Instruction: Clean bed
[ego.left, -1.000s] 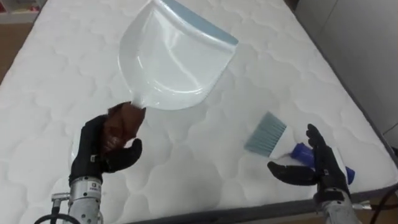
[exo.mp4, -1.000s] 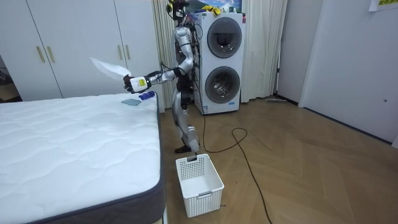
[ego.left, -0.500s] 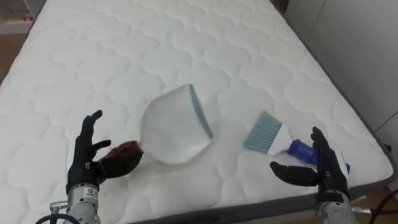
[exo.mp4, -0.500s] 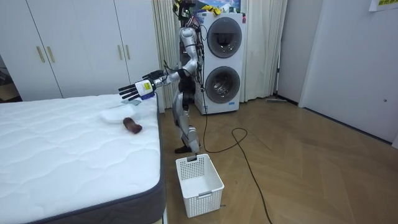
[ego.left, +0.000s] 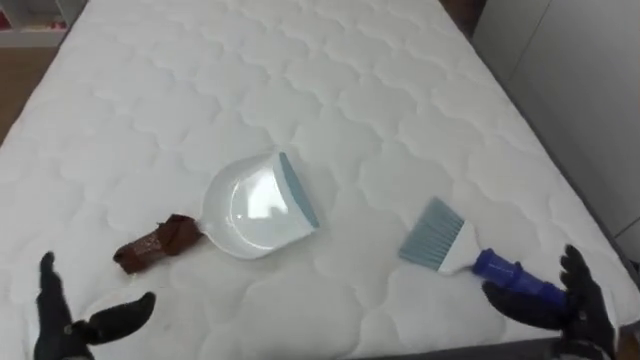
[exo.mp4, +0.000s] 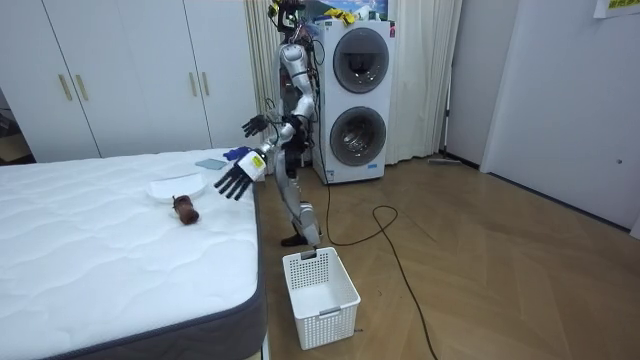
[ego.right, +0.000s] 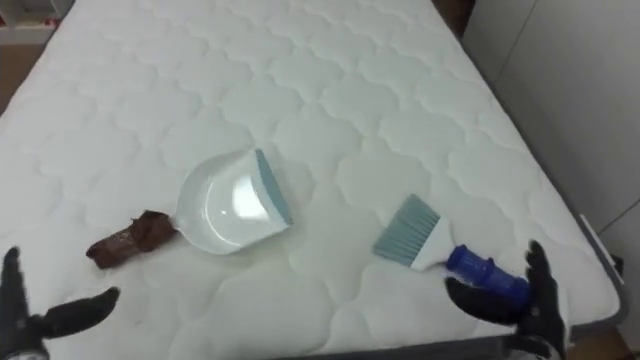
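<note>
White quilted bed (ego.left: 380, 110) carries all items. Left hand (ego.left: 68, 320) at the near edge, left end: fingers apart, holding nothing. Dustpan (ego.left: 255, 208) lies flat left of centre, its brown handle (ego.left: 152, 245) toward that hand, not touching. Brush (ego.left: 440, 242) lies by the near-right corner. Right hand (ego.left: 578, 305) just beside it, fingers apart.

Silver-grey body; black left robot hand (ego.left: 58, 325), right robot hand (ego.left: 585, 312).
</note>
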